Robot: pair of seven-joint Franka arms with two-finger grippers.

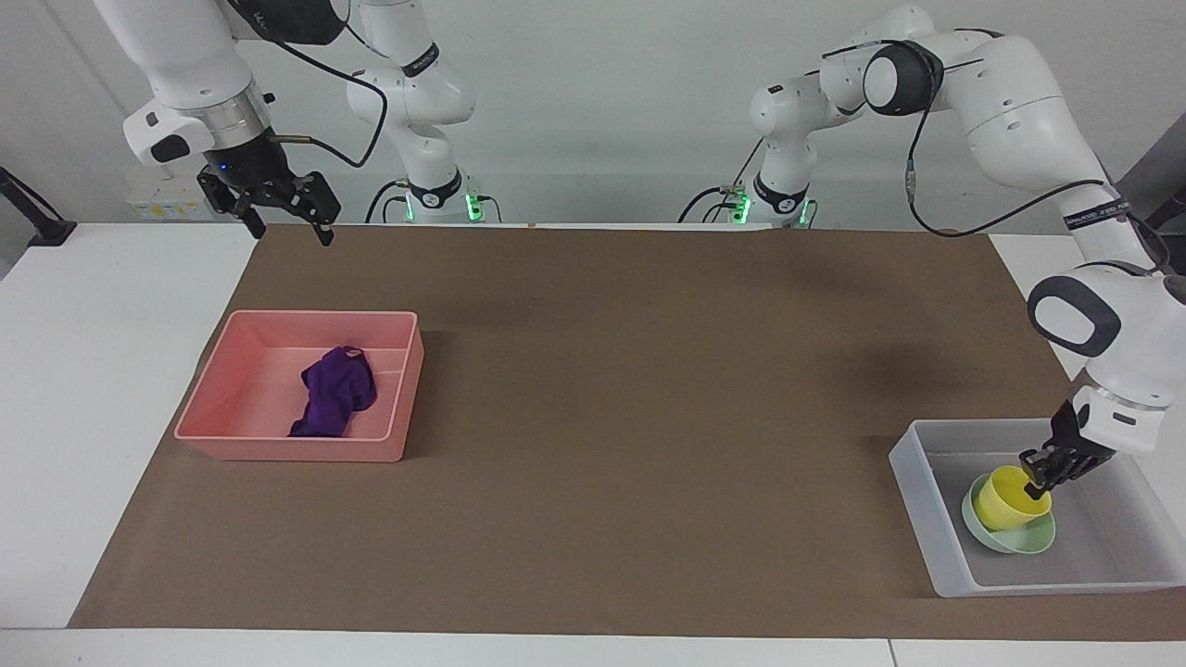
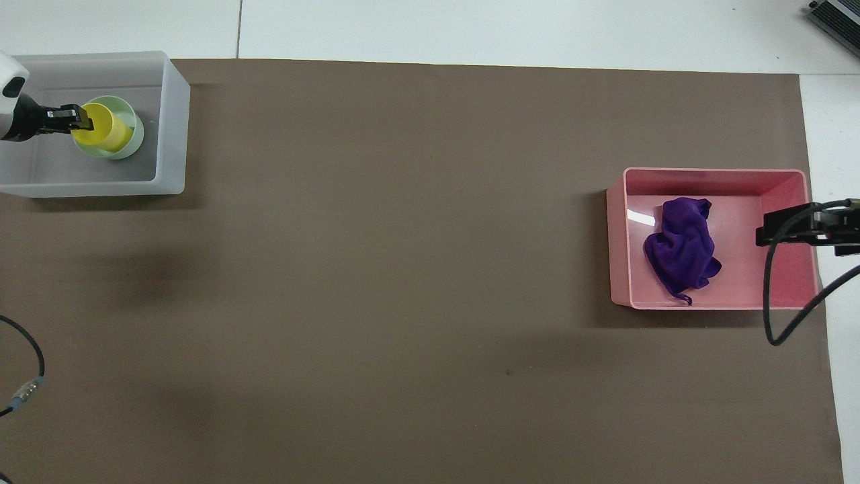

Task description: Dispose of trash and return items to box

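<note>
The left arm is reaching out and bending down steeply, its left hand [image 1: 1036,479] dipping into the translucent box [image 1: 913,472] at its end of the table [image 1: 56,371]. The fingers are sitting at the rim of the yellow cup [image 1: 1008,498]; whether they are pinching it I cannot tell. The cup is resting in the mint-green bowl [image 1: 1019,540]. The right arm is waiting, its right hand [image 1: 283,218] hanging spread near the pink bin [image 1: 278,446], where the purple rag [image 1: 335,391] is lying.
</note>
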